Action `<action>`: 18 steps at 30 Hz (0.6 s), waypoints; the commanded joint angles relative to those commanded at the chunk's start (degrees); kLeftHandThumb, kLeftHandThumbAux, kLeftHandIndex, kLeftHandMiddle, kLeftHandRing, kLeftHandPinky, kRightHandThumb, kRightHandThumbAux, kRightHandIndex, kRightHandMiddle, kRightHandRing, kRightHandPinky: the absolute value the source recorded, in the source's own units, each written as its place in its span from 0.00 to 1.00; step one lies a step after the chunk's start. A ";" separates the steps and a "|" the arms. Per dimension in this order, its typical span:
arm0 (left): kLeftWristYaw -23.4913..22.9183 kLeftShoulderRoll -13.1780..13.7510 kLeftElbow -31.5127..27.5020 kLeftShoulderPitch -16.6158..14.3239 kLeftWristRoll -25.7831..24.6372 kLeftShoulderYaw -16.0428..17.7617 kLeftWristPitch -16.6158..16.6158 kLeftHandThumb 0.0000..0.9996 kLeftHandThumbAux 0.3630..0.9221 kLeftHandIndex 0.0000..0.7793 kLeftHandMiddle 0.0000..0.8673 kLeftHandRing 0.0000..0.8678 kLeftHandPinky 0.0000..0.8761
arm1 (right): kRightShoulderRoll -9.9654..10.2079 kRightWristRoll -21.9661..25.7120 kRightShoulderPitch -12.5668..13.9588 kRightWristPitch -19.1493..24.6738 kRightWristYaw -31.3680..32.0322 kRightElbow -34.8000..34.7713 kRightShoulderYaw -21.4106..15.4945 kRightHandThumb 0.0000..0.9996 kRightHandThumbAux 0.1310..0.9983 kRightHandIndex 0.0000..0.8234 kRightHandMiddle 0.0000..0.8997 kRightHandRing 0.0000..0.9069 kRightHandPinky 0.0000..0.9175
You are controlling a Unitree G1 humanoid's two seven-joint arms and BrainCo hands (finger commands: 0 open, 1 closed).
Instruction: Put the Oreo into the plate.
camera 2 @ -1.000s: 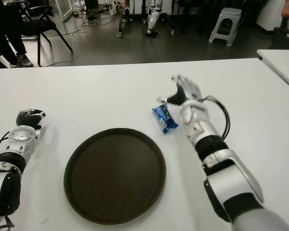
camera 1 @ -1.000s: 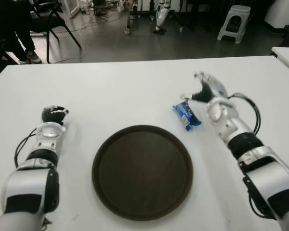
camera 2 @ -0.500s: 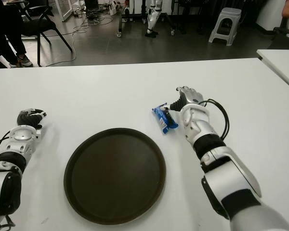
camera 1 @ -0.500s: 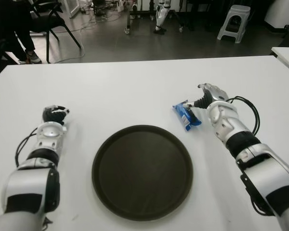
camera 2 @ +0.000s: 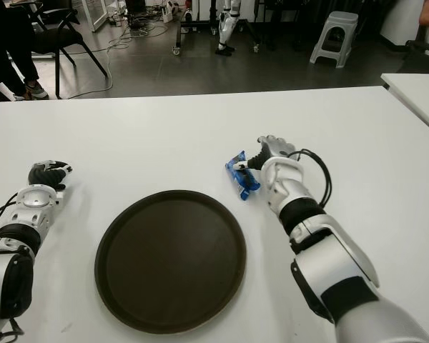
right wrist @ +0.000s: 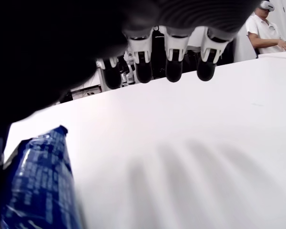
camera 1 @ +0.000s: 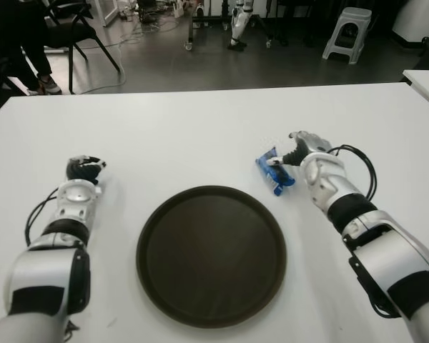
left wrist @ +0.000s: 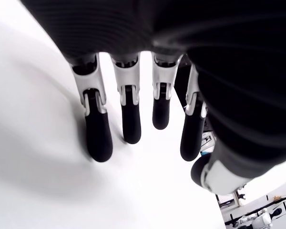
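The Oreo [camera 1: 274,171] is a blue packet lying on the white table [camera 1: 200,128], just off the far right rim of the round dark plate [camera 1: 211,255]. My right hand [camera 1: 297,146] is down at the packet's right side, fingers extended over the table and thumb side against the wrapper. In the right wrist view the Oreo packet [right wrist: 35,186] sits beside the palm, while the fingertips [right wrist: 174,71] close on nothing. My left hand [camera 1: 82,169] shows at the left of the plate, its fingers [left wrist: 99,138] relaxed. Nothing lies on the plate.
A black cable [camera 1: 365,161] loops beside my right wrist. Beyond the table's far edge are chairs [camera 1: 71,28], a white stool [camera 1: 347,32] and a seated person's legs [camera 1: 25,50]. Another white table corner [camera 1: 425,77] shows at the far right.
My right hand has dropped from a raised, spread pose and shifted left against the Oreo packet, whose far end has tipped up slightly. The left hand stays put.
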 joint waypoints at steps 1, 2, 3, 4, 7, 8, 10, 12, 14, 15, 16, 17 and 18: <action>-0.07 -0.03 0.00 0.03 -0.19 0.21 -0.12 0.69 0.64 0.54 0.26 0.28 0.30 | 0.20 -0.10 0.27 0.07 -0.17 -0.22 0.18 0.00 0.39 0.06 0.00 0.00 0.00; -0.11 -0.04 0.01 0.04 -0.31 0.34 -0.18 0.69 0.63 0.54 0.28 0.31 0.32 | 0.32 -0.14 0.47 0.11 -0.32 -0.41 0.30 0.00 0.39 0.08 0.00 0.00 0.00; -0.10 -0.05 0.02 0.04 -0.38 0.45 -0.19 0.69 0.63 0.54 0.29 0.32 0.33 | 0.43 -0.15 0.71 0.17 -0.49 -0.73 0.43 0.00 0.40 0.09 0.00 0.00 0.00; -0.10 -0.06 0.04 0.04 -0.41 0.53 -0.20 0.69 0.63 0.54 0.30 0.33 0.34 | 0.49 -0.14 0.87 0.22 -0.59 -0.96 0.53 0.00 0.40 0.10 0.00 0.00 0.00; 0.04 -0.08 0.11 0.01 -0.34 0.67 -0.13 0.69 0.63 0.54 0.32 0.34 0.35 | 0.60 -0.09 1.12 0.44 -0.55 -1.62 0.81 0.00 0.39 0.12 0.00 0.00 0.00; 0.07 -0.09 0.12 0.00 -0.31 0.70 -0.11 0.69 0.63 0.54 0.32 0.34 0.35 | 0.62 -0.08 1.18 0.51 -0.51 -1.79 0.88 0.00 0.39 0.12 0.00 0.00 0.00; 0.17 -0.13 0.13 -0.03 -0.26 0.75 -0.03 0.69 0.63 0.53 0.33 0.36 0.39 | 0.68 -0.07 1.35 0.69 -0.36 -2.28 1.06 0.00 0.39 0.12 0.00 0.00 0.00; 0.21 -0.18 0.16 -0.12 -0.24 0.79 0.08 0.69 0.64 0.53 0.34 0.39 0.43 | 0.75 -0.09 1.38 0.93 -0.10 -2.65 1.21 0.00 0.39 0.12 0.00 0.00 0.00; 0.20 -0.16 0.20 -0.21 -0.19 0.80 0.26 0.69 0.64 0.53 0.36 0.41 0.45 | 0.84 -0.05 1.40 1.14 0.15 -3.03 1.30 0.00 0.39 0.12 0.00 0.00 0.00; 0.21 -0.14 0.22 -0.23 -0.14 0.77 0.36 0.69 0.64 0.53 0.36 0.42 0.45 | 0.89 -0.02 1.44 1.21 0.20 -3.21 1.31 0.00 0.39 0.12 0.00 0.00 0.00; 0.22 -0.13 0.23 -0.24 -0.11 0.75 0.42 0.69 0.64 0.53 0.35 0.41 0.44 | 0.92 0.00 1.49 1.27 0.23 -3.37 1.32 0.00 0.39 0.13 0.00 0.00 0.00; 0.27 -0.11 0.25 -0.24 -0.05 0.71 0.52 0.69 0.64 0.53 0.34 0.41 0.44 | 0.98 0.01 1.53 1.34 0.23 -3.49 1.34 0.00 0.38 0.13 0.00 0.00 0.00; 0.30 -0.09 0.27 -0.25 -0.01 0.68 0.58 0.69 0.64 0.53 0.33 0.39 0.42 | 1.02 0.01 1.56 1.40 0.24 -3.59 1.35 0.00 0.38 0.13 0.00 0.00 0.00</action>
